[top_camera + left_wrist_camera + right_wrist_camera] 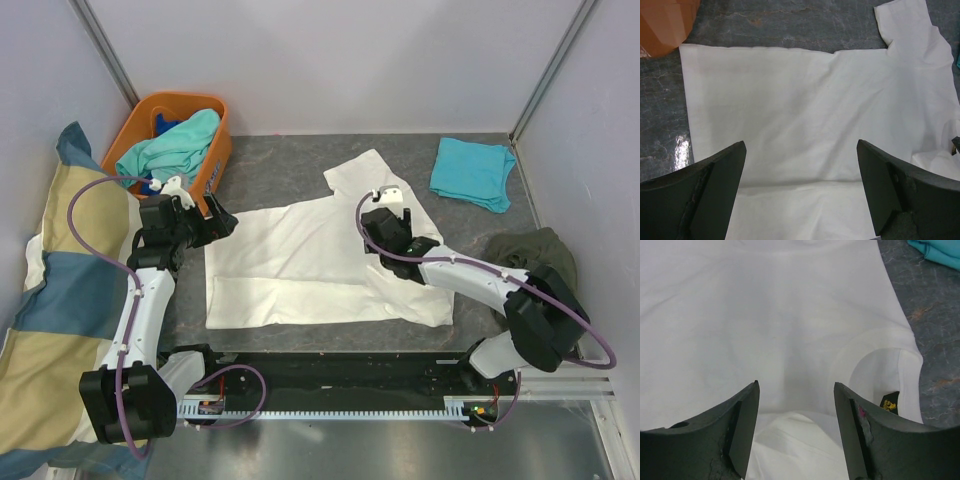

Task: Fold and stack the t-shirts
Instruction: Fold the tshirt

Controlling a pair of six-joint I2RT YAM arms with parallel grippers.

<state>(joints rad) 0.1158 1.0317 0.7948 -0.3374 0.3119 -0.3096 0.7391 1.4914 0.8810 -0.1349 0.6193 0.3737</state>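
We see the cream-white t-shirt (300, 255) mid-frame, its lower edge seemingly folded. Left gripper (801, 150) and right gripper (796, 387) hover near it, jaws apart.

White t-shirt (300, 250) is soft matt cloth, lightly creased, turquoise t-shirt (472, 172) the same matt cloth, table (290, 170) dark mottled stone-look with slight gloss, orange basket (220, 150) smooth plastic.

A flat cream-white cotton t-shirt (790, 315) fills most of the frame. The right gripper (796, 390) hangs over the shirt, dark jaws apart and holding nothing. A small black neck label (889, 403) sits inside the shirt's collar. A dark grey marbled tabletop (940, 350) shows past the shirt's right edge, and a turquoise cotton garment (937, 251) lies beyond the shirt's upper right.
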